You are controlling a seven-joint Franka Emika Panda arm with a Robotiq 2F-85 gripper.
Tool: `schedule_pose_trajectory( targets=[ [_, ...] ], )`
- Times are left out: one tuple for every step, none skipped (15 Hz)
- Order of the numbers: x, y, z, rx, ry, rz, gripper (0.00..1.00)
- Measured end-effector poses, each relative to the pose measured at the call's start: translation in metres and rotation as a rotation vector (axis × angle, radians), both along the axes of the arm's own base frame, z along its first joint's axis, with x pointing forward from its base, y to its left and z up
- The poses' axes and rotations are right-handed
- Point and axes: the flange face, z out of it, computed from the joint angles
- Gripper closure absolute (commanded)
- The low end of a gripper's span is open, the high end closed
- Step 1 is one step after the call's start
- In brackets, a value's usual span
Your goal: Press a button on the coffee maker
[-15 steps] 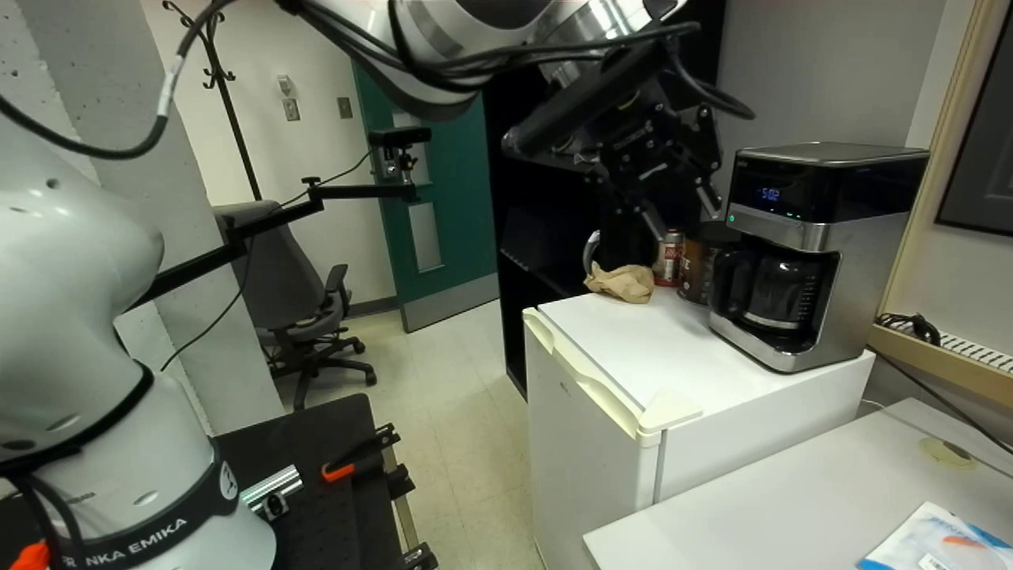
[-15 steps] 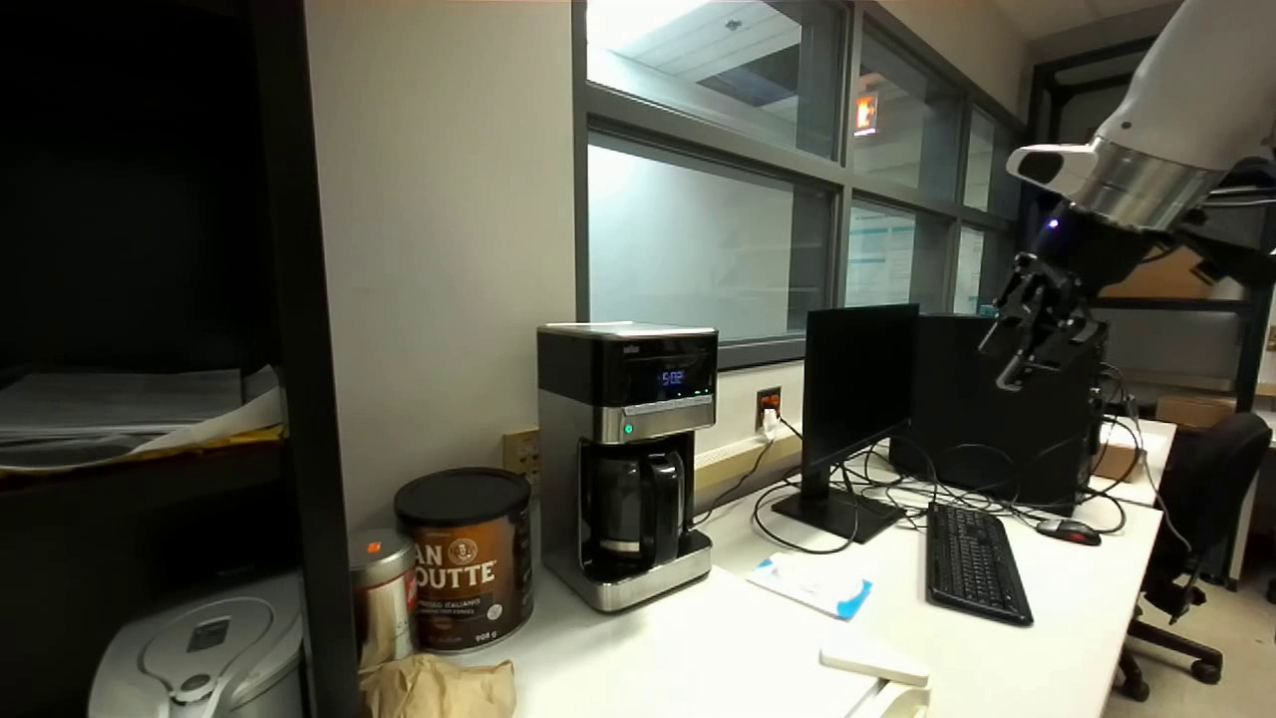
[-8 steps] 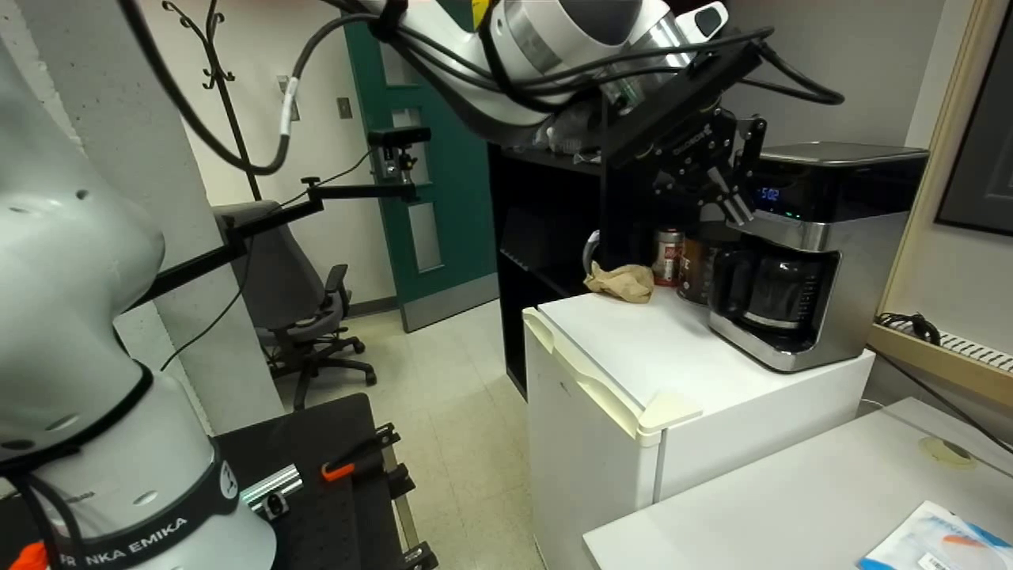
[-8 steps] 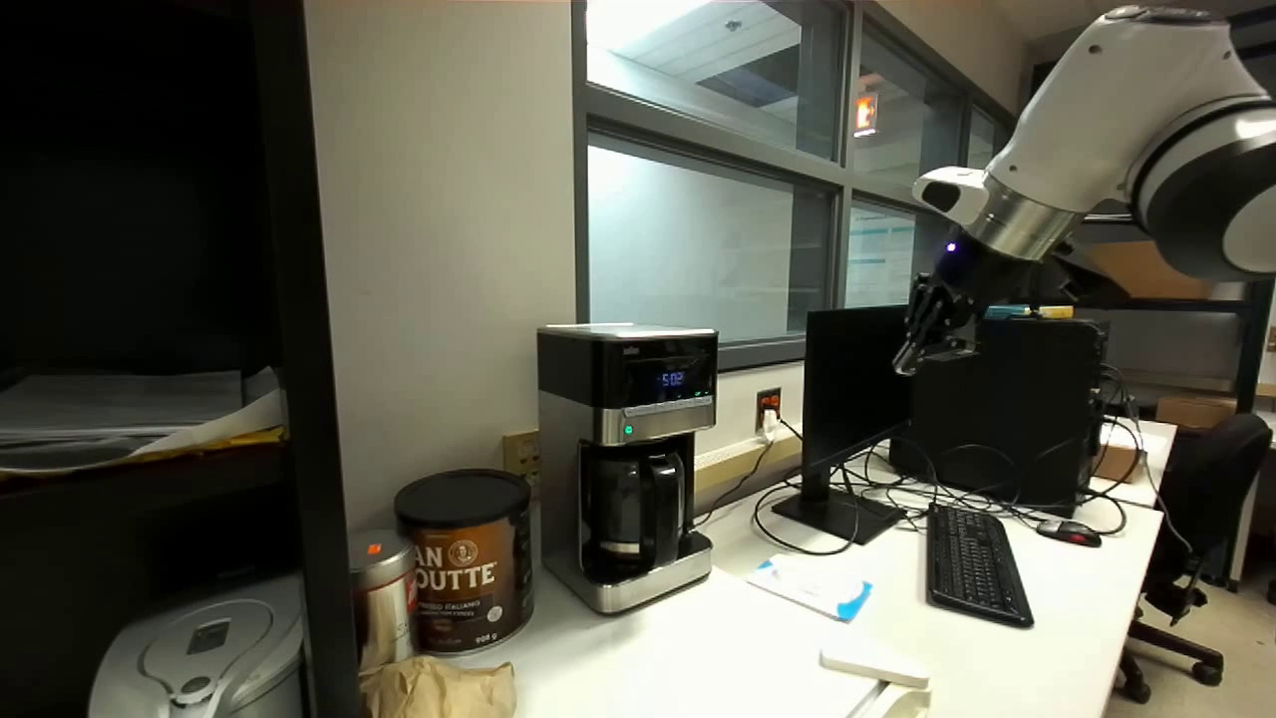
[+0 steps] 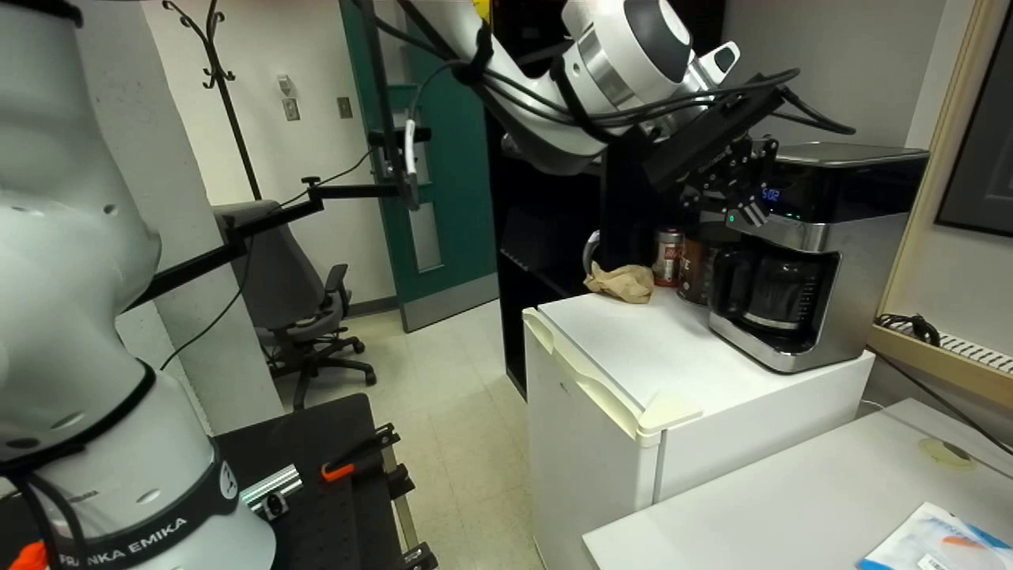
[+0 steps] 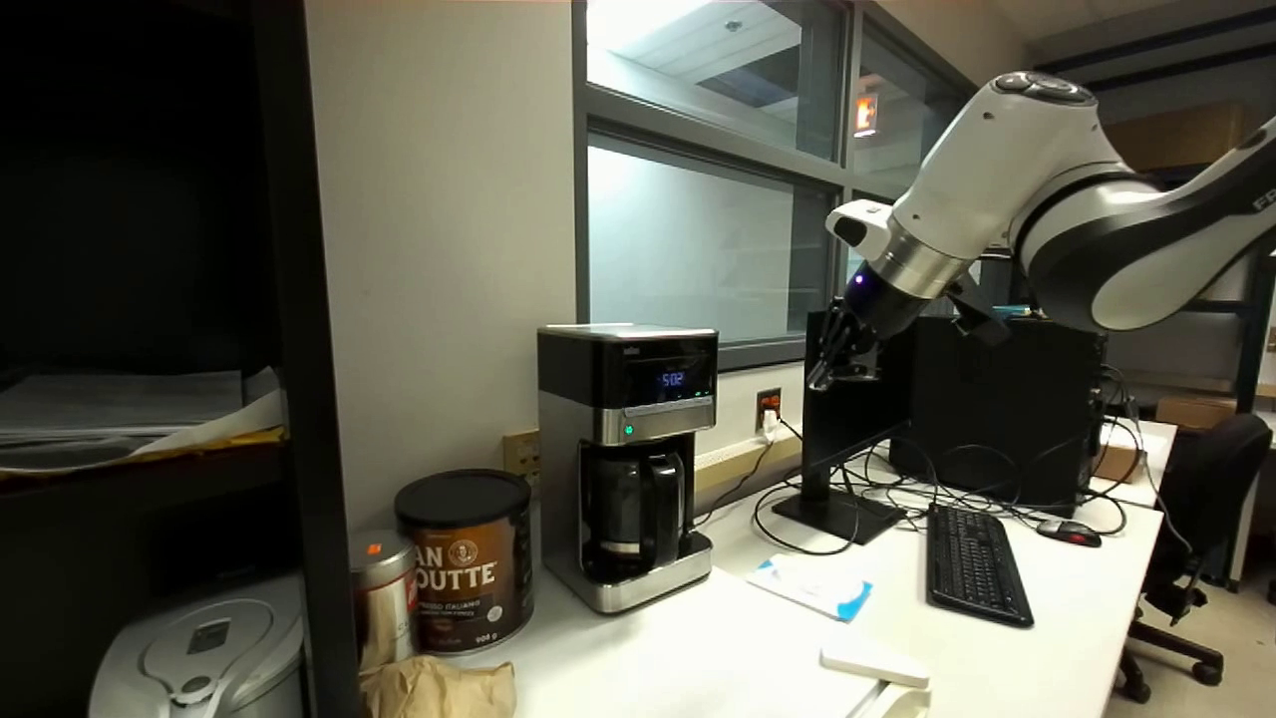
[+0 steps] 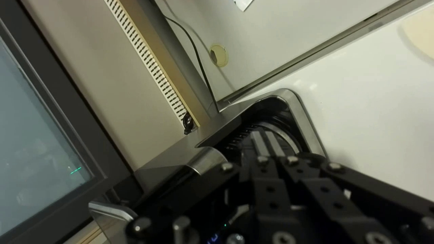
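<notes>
"From your end, how is the gripper (image 7: pixel 267 144)?"

"Narrow — my fingers (image 7: pixel 260 144) lie together, nothing between them, slanting down and forward."

"Where's the coffee maker (image 6: pixel 658 421) from there?"

"Ahead of me, on the fridge (image 5: pixel 593 459), long axis upright, panel (image 6: pixel 688 357) toward me. An exterior view shows a gap, so I'm not touching it. The wrist view puts the carafe (image 7: pixel 244 135) beyond the fingers — following their slant I'd likely run low, so I'd drive level at the panel."

"Which spot would you press?"

"Perhaps by the green light (image 6: pixel 628 429); the task leaves it open."

"Count outward for me."

"One gripper, one coffee maker, one carafe. Nearby, one tub (image 6: pixel 464 573), one tin (image 6: pixel 384 613), one bag (image 6: pixel 439 688); then one packet (image 6: pixel 809 586), one monitor (image 6: pixel 852 419), one keyboard (image 6: pixel 977 563), one mouse (image 6: pixel 1069 532)."
</notes>
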Motion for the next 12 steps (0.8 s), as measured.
schedule_pose_trajectory(
  targets=[
    [0.009, 0.005, -0.003, -0.002, -0.009, 0.005, 1.00],
    [0.017, 0.010, -0.005, -0.003, -0.018, 0.010, 1.00],
    [0.024, 0.015, -0.008, -0.004, -0.025, 0.014, 1.00],
    [0.032, 0.019, -0.012, -0.007, -0.034, 0.018, 1.00],
    [0.039, 0.023, -0.016, -0.008, -0.042, 0.021, 1.00],
    [0.047, 0.026, -0.020, -0.010, -0.049, 0.022, 1.00],
    [0.053, 0.029, -0.024, -0.011, -0.055, 0.023, 1.00],
    [0.060, 0.031, -0.028, -0.012, -0.061, 0.023, 1.00],
    [0.066, 0.034, -0.032, -0.013, -0.068, 0.023, 1.00],
    [0.071, 0.035, -0.036, -0.014, -0.073, 0.021, 1.00],
    [0.077, 0.037, -0.040, -0.015, -0.079, 0.021, 1.00],
    [0.082, 0.038, -0.042, -0.017, -0.086, 0.020, 1.00]
  ],
)
